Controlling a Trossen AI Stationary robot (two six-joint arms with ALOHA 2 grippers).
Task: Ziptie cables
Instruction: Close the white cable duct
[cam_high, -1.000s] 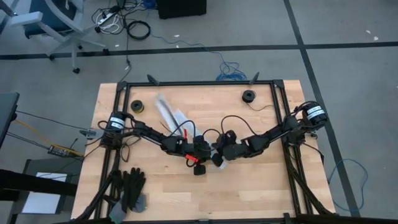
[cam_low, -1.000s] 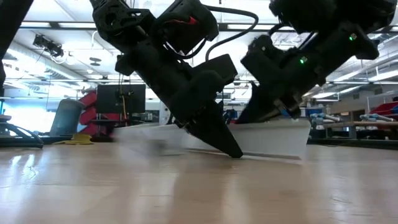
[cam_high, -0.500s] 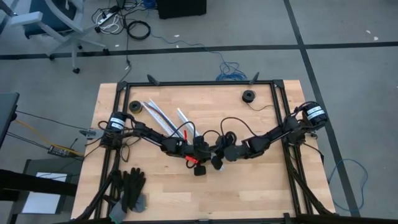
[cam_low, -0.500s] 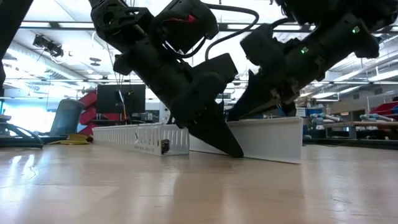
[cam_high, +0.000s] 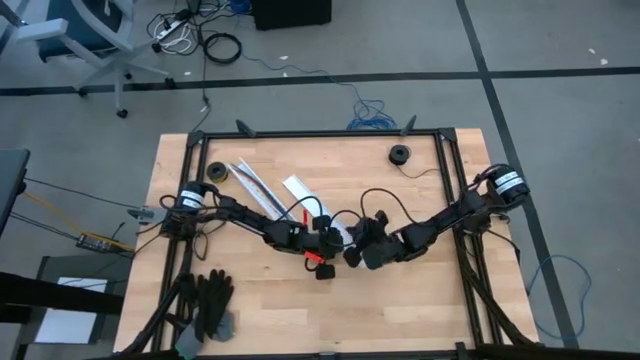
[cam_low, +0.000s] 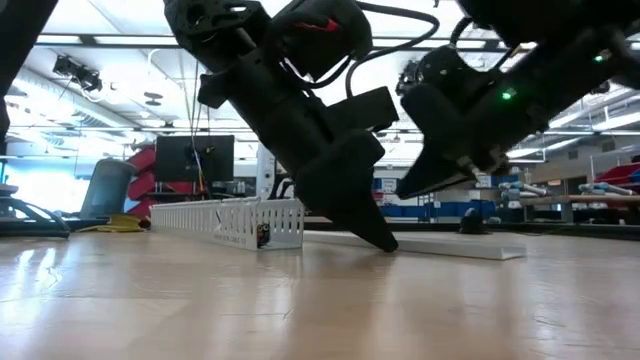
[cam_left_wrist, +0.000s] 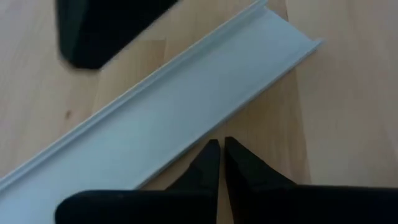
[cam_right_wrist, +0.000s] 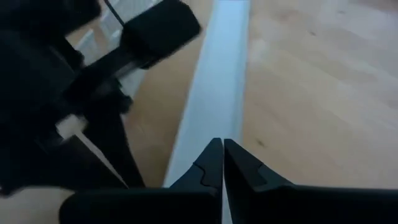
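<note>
You see the wooden table (cam_high: 420, 290) bearing a white channel cover (cam_high: 300, 190). Just beside it, both grippers, left (cam_high: 326, 272) and right (cam_high: 350, 258), have jaws pressed together. Black cables are discernible.

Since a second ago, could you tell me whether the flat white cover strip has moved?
Yes. In the low view, the white cover strip was propped on edge between the grippers; now it lies flat on the table, beside the slotted channel, which has settled.

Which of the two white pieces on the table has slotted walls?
The slotted channel, at the table's back left. The cover, lying by the shut left gripper, is smooth and plain.
</note>
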